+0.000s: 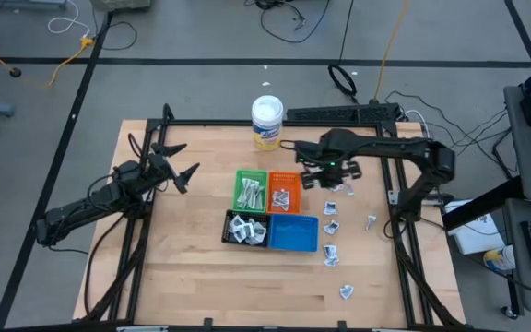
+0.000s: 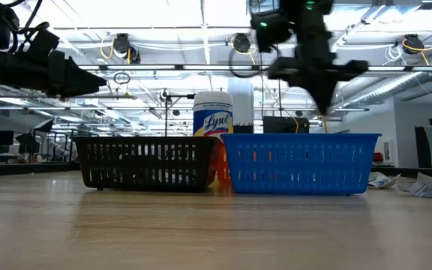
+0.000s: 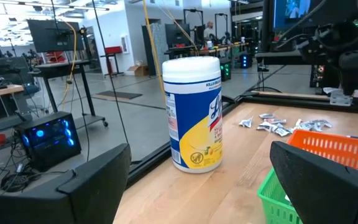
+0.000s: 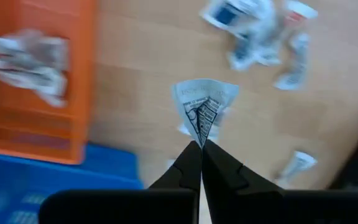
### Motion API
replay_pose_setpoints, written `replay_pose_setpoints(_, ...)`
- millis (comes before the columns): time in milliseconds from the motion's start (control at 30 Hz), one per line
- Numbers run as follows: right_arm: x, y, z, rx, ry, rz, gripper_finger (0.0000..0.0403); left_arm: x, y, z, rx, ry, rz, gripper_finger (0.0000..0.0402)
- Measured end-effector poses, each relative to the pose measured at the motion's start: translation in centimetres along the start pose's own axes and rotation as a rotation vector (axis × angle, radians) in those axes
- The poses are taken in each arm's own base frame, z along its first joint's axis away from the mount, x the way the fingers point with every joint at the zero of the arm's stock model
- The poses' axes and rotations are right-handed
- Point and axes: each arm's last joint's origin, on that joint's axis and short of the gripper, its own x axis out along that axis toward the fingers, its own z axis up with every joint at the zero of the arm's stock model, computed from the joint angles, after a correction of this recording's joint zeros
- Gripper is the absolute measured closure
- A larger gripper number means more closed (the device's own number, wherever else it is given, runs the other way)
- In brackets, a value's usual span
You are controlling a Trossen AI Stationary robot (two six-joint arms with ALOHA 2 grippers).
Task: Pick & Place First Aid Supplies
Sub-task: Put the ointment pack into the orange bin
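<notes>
Packet (image 4: 202, 106) pinched in closed right gripper (image 4: 201, 147) at frame centre, above table (image 4: 142, 74); left gripper (image 1: 179, 163) open at left.

The tub (image 2: 213, 114) standing behind the trays carries the brand "Lysol" in dark script on its label. Its upper band reads "KILLS", the remainder illegible. Print on the packet (image 4: 202, 107) cannot be made out.

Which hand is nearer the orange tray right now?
Right. The right hand, holding a packet, is just beside the orange tray; the left hand waits beyond the green tray.
</notes>
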Motion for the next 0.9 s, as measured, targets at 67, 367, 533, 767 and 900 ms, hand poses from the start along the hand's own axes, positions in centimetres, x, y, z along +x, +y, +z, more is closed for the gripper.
replay_pose_setpoints(67, -0.6, 1.7, 0.2, 0.003, -0.014, 0.024, 0.0403, 0.0, 0.0, 0.0, 0.000, 0.000, 0.000, 0.0009)
replay_pose_setpoints(367, -3.8, 7.9, 0.2, -0.017, -0.049, 0.153, 0.0403, 0.0, 0.0, 0.0, 0.000, 0.000, 0.000, 0.0009)
replay_pose_setpoints(533, -3.9, 9.9, -0.1, -0.021, -0.089, 0.167, 0.0403, 0.0, 0.0, 0.0, 0.000, 0.000, 0.000, 0.0009)
replay_pose_setpoints(767, 0.5, 12.5, 0.5, -0.085, -0.074, 0.063, 0.0403, 0.0, 0.0, 0.0, 0.000, 0.000, 0.000, 0.0009)
replay_pose_setpoints(900, 2.7, 13.8, 1.1, -0.137, -0.076, 0.057, 0.0403, 0.0, 0.0, 0.0, 0.000, 0.001, 0.000, 0.0009)
